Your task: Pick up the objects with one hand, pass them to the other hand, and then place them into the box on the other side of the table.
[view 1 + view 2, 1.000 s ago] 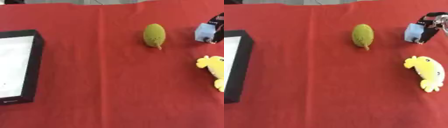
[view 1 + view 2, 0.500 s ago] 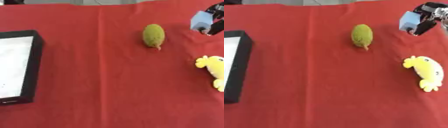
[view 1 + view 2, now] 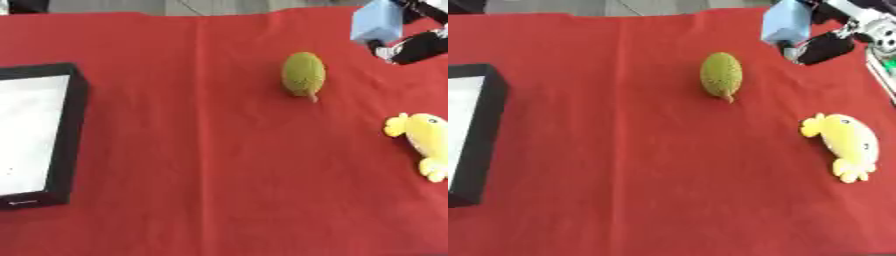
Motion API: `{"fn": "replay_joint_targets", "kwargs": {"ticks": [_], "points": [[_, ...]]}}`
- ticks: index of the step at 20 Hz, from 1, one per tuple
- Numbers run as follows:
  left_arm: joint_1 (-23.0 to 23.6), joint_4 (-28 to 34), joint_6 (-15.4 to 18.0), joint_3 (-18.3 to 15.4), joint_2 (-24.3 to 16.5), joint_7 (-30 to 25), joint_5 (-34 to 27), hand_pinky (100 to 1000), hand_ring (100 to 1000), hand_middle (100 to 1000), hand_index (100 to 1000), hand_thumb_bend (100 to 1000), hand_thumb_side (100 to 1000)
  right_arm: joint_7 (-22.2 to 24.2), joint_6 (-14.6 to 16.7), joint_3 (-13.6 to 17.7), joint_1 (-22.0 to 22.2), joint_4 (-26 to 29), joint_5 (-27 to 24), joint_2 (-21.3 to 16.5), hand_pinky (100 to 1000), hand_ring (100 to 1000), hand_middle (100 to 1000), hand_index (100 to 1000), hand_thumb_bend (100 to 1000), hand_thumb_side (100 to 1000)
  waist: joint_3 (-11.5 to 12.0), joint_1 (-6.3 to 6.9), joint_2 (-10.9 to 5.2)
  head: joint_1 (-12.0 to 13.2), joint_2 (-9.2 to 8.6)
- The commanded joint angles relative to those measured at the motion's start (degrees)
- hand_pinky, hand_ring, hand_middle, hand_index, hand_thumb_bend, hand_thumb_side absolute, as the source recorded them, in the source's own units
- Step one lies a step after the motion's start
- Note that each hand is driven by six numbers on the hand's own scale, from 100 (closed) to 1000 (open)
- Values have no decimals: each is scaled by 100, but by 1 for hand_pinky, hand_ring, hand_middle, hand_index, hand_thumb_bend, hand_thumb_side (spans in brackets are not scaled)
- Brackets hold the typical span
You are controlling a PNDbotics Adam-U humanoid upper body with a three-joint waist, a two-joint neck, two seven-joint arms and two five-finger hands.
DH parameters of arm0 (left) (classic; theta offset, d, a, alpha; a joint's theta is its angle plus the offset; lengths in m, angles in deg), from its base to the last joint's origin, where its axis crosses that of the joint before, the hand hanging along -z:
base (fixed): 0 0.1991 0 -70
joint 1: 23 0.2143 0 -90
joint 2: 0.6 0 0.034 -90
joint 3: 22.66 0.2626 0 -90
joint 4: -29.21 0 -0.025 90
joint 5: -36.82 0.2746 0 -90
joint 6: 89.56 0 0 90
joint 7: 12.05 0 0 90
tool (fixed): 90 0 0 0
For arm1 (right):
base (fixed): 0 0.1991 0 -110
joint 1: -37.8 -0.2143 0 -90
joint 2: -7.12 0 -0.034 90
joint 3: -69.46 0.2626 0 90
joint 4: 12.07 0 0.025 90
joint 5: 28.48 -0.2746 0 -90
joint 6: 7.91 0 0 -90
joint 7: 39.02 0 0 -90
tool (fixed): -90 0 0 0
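Note:
My right hand (image 3: 833, 37) is up at the far right, its fingers curled round a light blue block (image 3: 786, 24) that it holds above the red cloth. A green, bumpy, oval fruit toy (image 3: 303, 74) lies on the cloth left of the hand and a little nearer to me. A yellow plush toy (image 3: 843, 144) lies near the right edge. The black box with a white inside (image 3: 73, 135) sits at the left edge. My left hand shows in neither view.
A red cloth (image 3: 201, 170) covers the whole table, with a crease running front to back near the middle. The table's far edge (image 3: 658, 12) lies just beyond the raised block.
My right hand has lifted the blue block off the cloth and carried it up and toward the far edge. The two toys and the box have not moved.

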Motion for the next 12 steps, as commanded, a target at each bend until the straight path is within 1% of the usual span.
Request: {"fn": "replay_joint_targets", "kwargs": {"ticks": [1,3,5,6,8,10,11,12], "points": [[-142,193,35,182,-469,-278,243,902,723,702,776,861,461,-304,-283,-56,54,690,-268,-42,796,682,571,539,100,100,-13,-5,-179,29,19],[-217,276,34,342,-677,-478,364,899,725,699,777,858,443,-493,-427,-144,127,979,-423,133,790,678,573,541,100,100,-22,-7,-201,44,40],[-310,353,17,533,-903,-695,500,896,727,700,780,856,431,-656,-506,-243,184,1209,-473,355,785,676,575,542,100,100,-28,-4,-218,55,56],[-355,385,-2,629,-1012,-801,578,894,728,701,781,856,427,-727,-502,-294,195,1257,-466,480,784,676,576,542,100,100,-34,-3,-226,63,69],[-457,456,-60,834,-1230,-1008,744,889,730,704,787,846,419,-853,-436,-416,202,1292,-438,776,778,672,576,542,100,128,-49,3,-243,77,89],[-552,529,-118,987,-1363,-1164,896,887,731,705,789,842,414,-991,-344,-515,196,1300,-366,980,776,671,576,542,100,132,-54,10,-251,79,100],[-602,572,-144,1063,-1428,-1240,970,881,731,705,793,832,413,-1078,-323,-561,195,1302,-433,1117,771,668,578,543,100,164,-58,14,-260,82,117],[-661,617,-180,1144,-1488,-1327,1049,878,729,703,793,829,413,-1152,-302,-633,188,1302,-405,1234,770,667,577,542,100,169,-61,16,-268,78,126]]}}
